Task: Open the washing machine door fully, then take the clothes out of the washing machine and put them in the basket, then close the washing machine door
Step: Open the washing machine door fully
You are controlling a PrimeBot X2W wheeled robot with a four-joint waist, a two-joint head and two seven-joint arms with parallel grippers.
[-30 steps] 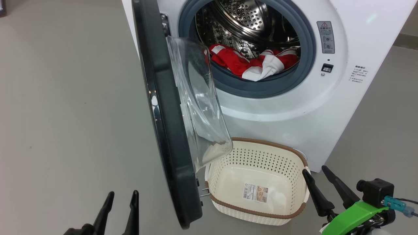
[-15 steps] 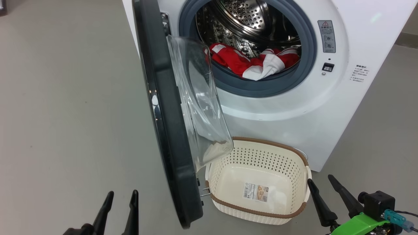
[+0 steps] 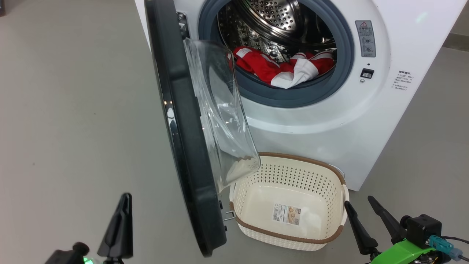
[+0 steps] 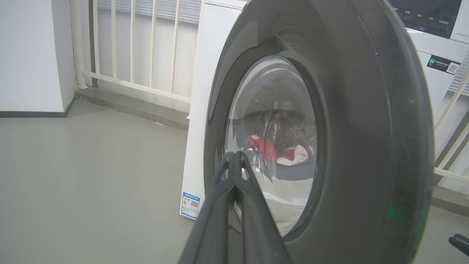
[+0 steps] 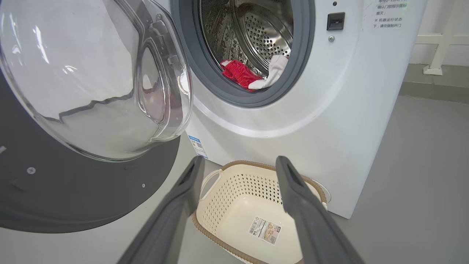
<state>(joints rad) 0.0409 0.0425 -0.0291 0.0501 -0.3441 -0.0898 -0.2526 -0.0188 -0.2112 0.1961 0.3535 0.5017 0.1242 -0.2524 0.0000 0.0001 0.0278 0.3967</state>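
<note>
Head view: the washing machine door [image 3: 183, 146] is seen edge-on, its black rim running from 12 o'clock down to 6 o'clock, so it is judged to be swung out about square to the front of the washing machine [image 3: 329, 124] and not yet fully open. The left gripper [image 3: 121, 227] is found at 7 o'clock with its two fingers pressed together on nothing. The right gripper [image 3: 358, 201] is found at 4 o'clock with its fingers spread wide, also empty. The door is thus placed between the two. Its outer face lies at about 2 o'clock from the left fingers, apart from them, as is confirmed in the left wrist view, where the rim [image 4: 366, 146] looms beyond the closed tips [image 4: 234, 161]. Its glass bowl [image 5: 91, 73] faces the right gripper's side. A wider swing is judged to be needed toward 9 o'clock, and the inner face is nearer the right arm. The clothes [image 3: 282, 69] are heaped in the drum at 12 o'clock. The basket [image 3: 285, 176] is set on the floor at 5 o'clock, just beside the right fingers and below the door's bowl, with nothing in it but its label.
</note>
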